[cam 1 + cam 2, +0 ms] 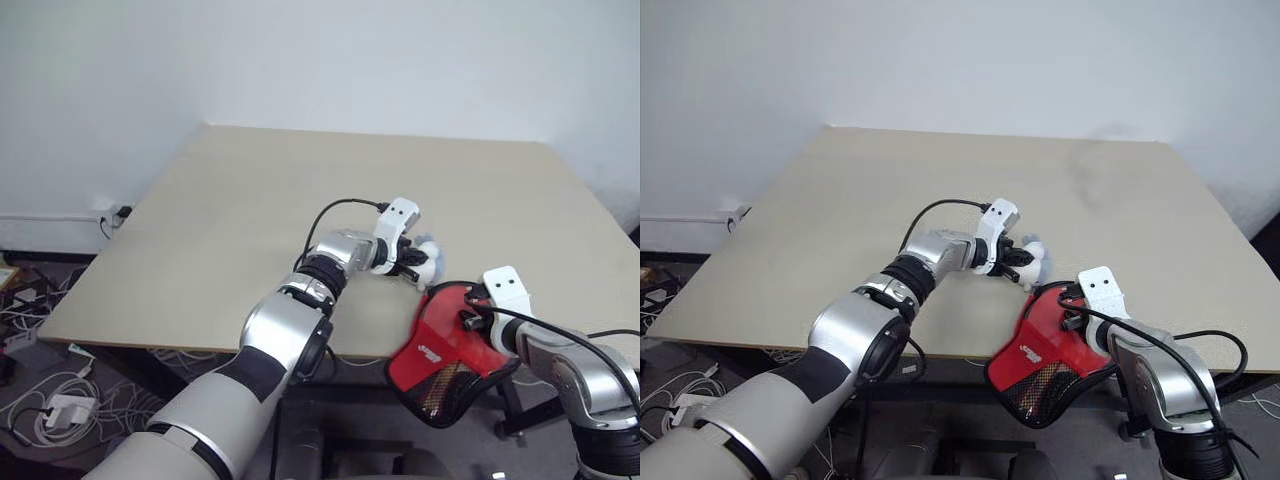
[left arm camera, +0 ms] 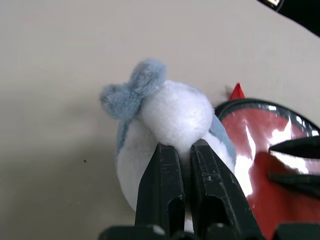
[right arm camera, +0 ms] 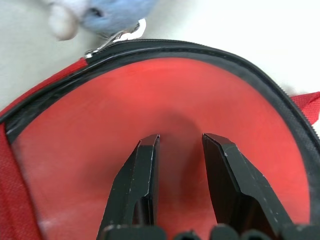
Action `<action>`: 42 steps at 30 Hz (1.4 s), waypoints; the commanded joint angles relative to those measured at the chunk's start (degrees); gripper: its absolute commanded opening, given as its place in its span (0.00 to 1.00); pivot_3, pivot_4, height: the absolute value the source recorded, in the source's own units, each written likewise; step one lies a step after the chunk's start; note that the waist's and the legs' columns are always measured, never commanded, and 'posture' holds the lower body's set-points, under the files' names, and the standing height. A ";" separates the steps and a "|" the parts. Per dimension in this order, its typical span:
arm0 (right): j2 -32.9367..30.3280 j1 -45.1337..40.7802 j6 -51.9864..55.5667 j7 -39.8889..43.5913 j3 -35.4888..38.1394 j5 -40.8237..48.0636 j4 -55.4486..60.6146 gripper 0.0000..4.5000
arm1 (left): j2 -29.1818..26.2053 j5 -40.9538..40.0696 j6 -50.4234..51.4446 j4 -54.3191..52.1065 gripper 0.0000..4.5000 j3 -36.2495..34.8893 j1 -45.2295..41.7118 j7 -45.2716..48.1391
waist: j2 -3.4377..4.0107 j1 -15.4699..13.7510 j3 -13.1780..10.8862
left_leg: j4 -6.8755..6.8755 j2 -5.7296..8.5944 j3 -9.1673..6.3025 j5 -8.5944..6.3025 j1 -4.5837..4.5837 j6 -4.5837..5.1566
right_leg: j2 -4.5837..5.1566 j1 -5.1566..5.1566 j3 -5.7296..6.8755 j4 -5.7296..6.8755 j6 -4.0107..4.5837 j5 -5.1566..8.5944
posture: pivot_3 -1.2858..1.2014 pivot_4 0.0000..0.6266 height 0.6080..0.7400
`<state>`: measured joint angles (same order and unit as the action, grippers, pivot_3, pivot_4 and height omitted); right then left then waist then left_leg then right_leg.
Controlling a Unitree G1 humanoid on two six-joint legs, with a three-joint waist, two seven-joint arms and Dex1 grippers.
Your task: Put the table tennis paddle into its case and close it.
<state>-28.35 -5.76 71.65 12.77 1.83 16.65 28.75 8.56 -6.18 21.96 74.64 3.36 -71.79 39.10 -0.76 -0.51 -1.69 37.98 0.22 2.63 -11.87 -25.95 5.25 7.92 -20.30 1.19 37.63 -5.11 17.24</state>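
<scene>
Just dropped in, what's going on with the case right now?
The left pincer is shut on a small blue-and-white plush charm clipped at the case's zipper. The right pincer presses on the red face of the paddle inside the case, which hangs over the near edge of the table. The black zipper rim is not yet closed.

i see even, soft indoor light, bright on the pale table (image 1: 250,200). white glare streaks the paddle's glossy red rubber (image 2: 260,150). the plush charm (image 3: 95,12) close to my right wrist camera is blurred.
</scene>
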 commanded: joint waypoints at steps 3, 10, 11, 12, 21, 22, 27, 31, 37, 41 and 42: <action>1.21 3.26 3.70 0.35 -2.61 0.55 0.00 0.32 | 2.38 -0.64 -3.69 0.01 0.01 -4.00 -3.97 -4.56 | -0.01 0.02 0.00 | -0.01 -0.01 0.00 0.00 0.00 0.00 | -0.01 -0.01 0.00 0.01 0.00 0.00 | 0.52 0.00 0.81; 1.76 4.76 3.85 0.15 -3.01 0.42 1.76 0.32 | 4.02 -1.64 -4.51 1.05 0.01 -8.65 -5.31 -8.31 | -0.09 0.00 0.00 | 0.00 0.01 -0.01 -0.01 0.00 -0.02 | 0.01 0.00 0.01 0.01 0.00 0.00 | 0.52 0.00 0.81; 1.81 4.93 3.86 0.20 -3.14 0.39 2.09 0.32 | 4.20 -1.78 -4.51 1.11 0.01 -9.28 -5.42 -8.69 | -0.09 0.01 0.00 | 0.00 0.00 -0.01 -0.01 0.00 -0.02 | 0.01 0.00 0.02 0.01 0.00 0.00 | 0.52 0.00 0.81; 1.91 5.10 3.92 0.20 -3.25 0.37 2.44 0.32 | 4.43 -1.65 -4.62 1.16 0.01 -9.57 -5.48 -8.89 | -0.09 0.01 0.00 | 0.01 0.01 -0.01 -0.01 0.00 -0.02 | 0.00 -0.01 0.01 0.02 0.00 0.00 | 0.52 0.00 0.81; 1.76 5.70 3.74 0.29 -3.49 -0.21 3.27 0.32 | 6.05 -1.39 -6.33 1.20 0.01 -11.09 -5.24 -10.28 | -0.10 0.02 0.00 | 0.01 0.11 0.00 -0.09 0.00 -0.17 | -0.01 -0.01 0.02 0.02 0.00 0.00 | 0.52 0.00 0.81; 1.69 5.50 3.52 0.34 -3.40 -0.33 3.18 0.32 | 6.09 -1.26 -6.46 1.18 0.01 -10.98 -5.12 -10.27 | -0.10 0.02 0.00 | 0.01 0.11 0.00 -0.09 0.00 -0.17 | -0.01 -0.01 0.02 0.02 0.00 0.00 | 0.52 0.00 0.81; 3.38 3.23 2.44 0.52 0.84 0.38 3.22 0.32 | 5.34 -1.10 -3.74 0.89 0.01 -9.93 -4.45 -4.18 | -0.10 0.05 0.00 | 0.02 0.13 0.01 -0.09 0.00 -0.18 | -0.02 -0.01 0.02 0.03 0.00 0.00 | 0.52 0.00 0.81; 2.91 1.13 2.89 1.50 2.78 0.76 3.57 0.32 | 3.81 0.69 -2.75 0.32 0.01 -7.65 -2.95 0.86 | -0.09 0.09 0.00 | 0.03 0.16 0.03 -0.08 0.00 -0.18 | -0.02 -0.02 0.01 0.05 0.00 0.00 | 0.52 0.00 0.81; 3.71 -2.77 3.50 2.82 6.07 2.83 3.82 0.32 | 1.32 1.35 -2.70 -0.37 0.01 -7.07 -1.19 2.43 | -0.01 0.05 -0.03 | 0.02 0.15 0.04 -0.07 0.00 -0.15 | -0.01 -0.05 -0.02 0.06 0.00 0.00 | 0.52 0.00 0.81; 4.01 -4.48 2.58 2.85 7.51 3.09 2.58 0.32 | 0.43 1.73 -3.06 -0.43 0.01 -6.92 -0.48 1.25 | 0.00 -0.01 -0.04 | 0.02 0.16 0.03 -0.02 -0.02 -0.06 | 0.01 -0.06 -0.02 0.06 -0.01 0.00 | 0.52 0.00 0.81; 4.27 -4.89 2.26 2.55 8.15 3.03 1.88 0.32 | 0.33 1.59 -2.69 -0.36 0.05 -7.09 -0.43 1.23 | 0.00 0.00 -0.04 | 0.02 0.16 0.03 0.00 -0.02 -0.02 | 0.01 -0.06 -0.02 0.06 -0.01 0.00 | 0.52 0.00 0.81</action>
<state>-23.99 -9.50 75.01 15.63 7.67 19.69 30.96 8.66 -4.61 19.57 76.82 -3.40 -71.41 40.46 -0.76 -0.51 -1.73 38.00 0.39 2.66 -11.88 -25.97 5.23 7.94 -20.36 1.17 37.69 -5.11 17.24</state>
